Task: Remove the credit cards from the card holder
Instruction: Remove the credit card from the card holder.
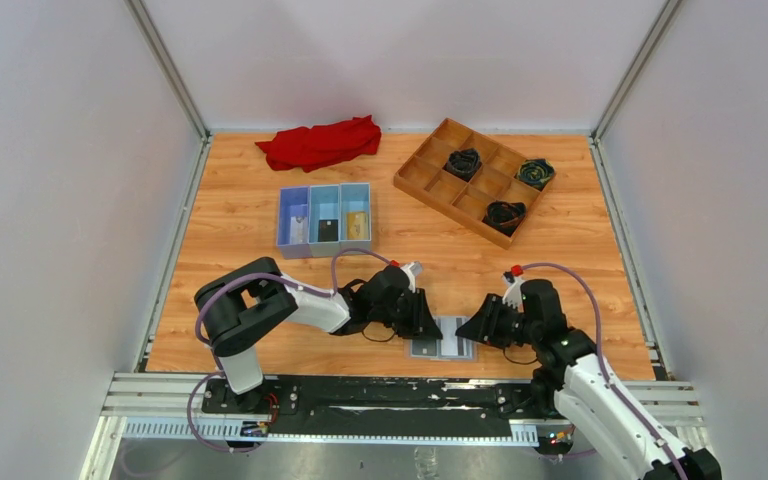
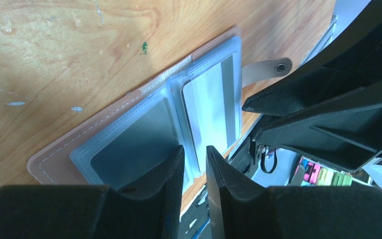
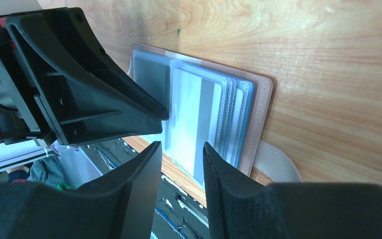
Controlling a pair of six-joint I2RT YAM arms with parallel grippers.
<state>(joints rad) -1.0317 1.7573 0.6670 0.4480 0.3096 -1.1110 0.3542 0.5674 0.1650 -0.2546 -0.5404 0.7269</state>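
Fingers apart, empty: left gripper, right gripper flanking open card holder, pale card sleeved; three cards in blue tray beyond

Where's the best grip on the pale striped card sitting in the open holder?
Pale striped card: probably pinch its short end nearest the arm bases, right gripper coming in low from that side. It lies flat in a clear sleeve of the open card holder, so only a thin edge offers purchase. Where the sleeve opens, I cannot tell.
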